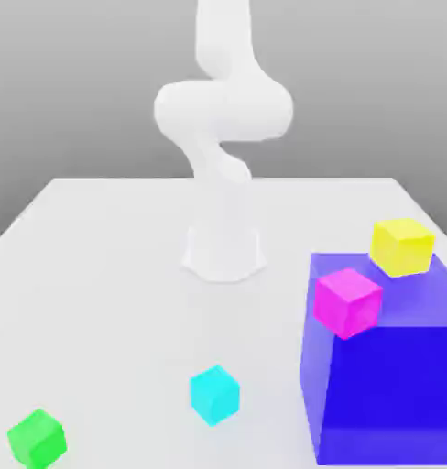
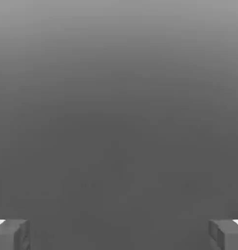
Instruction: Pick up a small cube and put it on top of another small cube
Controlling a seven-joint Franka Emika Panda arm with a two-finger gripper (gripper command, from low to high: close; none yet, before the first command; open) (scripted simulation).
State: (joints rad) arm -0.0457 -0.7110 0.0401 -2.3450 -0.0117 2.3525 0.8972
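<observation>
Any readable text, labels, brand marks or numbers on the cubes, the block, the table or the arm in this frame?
None. The cyan cube, green cube, magenta cube, yellow cube and big blue block all have plain faces. The white table and the arm carry no markings either.

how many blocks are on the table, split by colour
cyan cube: 1
green cube: 1
magenta cube: 1
yellow cube: 1
big blue block: 1
Total: 5, with the magenta and yellow ones on top of the blue block.
</observation>
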